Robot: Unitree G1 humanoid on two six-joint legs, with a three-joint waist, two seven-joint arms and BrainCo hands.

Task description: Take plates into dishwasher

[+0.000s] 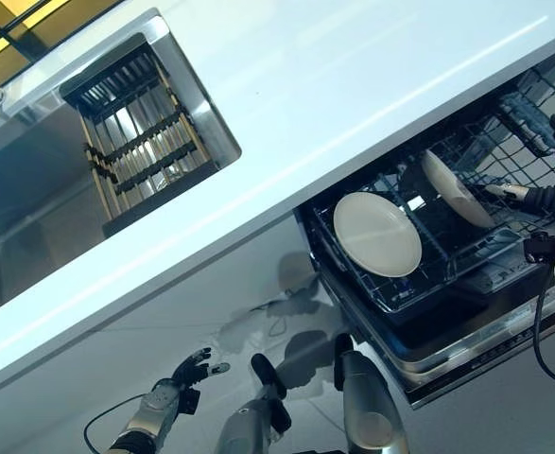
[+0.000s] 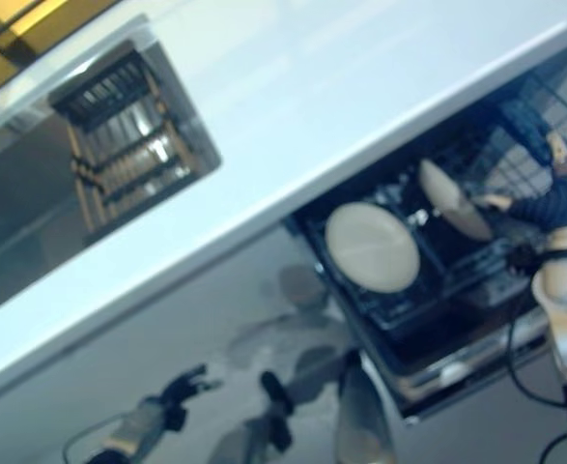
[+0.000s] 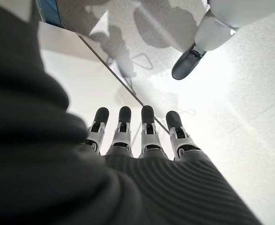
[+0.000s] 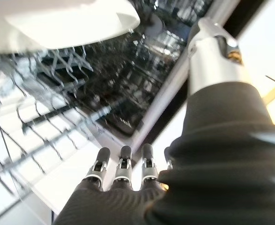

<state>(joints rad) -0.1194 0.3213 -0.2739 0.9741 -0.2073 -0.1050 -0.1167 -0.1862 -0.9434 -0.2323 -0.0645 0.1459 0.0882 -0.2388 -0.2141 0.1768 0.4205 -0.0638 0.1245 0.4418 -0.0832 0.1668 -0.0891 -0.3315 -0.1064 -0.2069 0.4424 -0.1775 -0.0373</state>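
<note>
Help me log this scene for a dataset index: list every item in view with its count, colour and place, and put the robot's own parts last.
Plates: two, off-white; one stands in the dishwasher rack, the other leans tilted further along it, next to the right hand.
Dishwasher rack: one, dark wire, pulled out under the countertop.
Dishwasher door: one, dark with a silver edge, open below the rack.
Countertop: one, white, across the scene.
Sink: one, steel, set in the countertop, a dark slatted drying rack in it.
Floor: pale grey, below the countertop.
Left hand: low over the floor, fingers straight, empty.
Right hand: at the rack beside the tilted plate; its fingers are open, empty.
</note>
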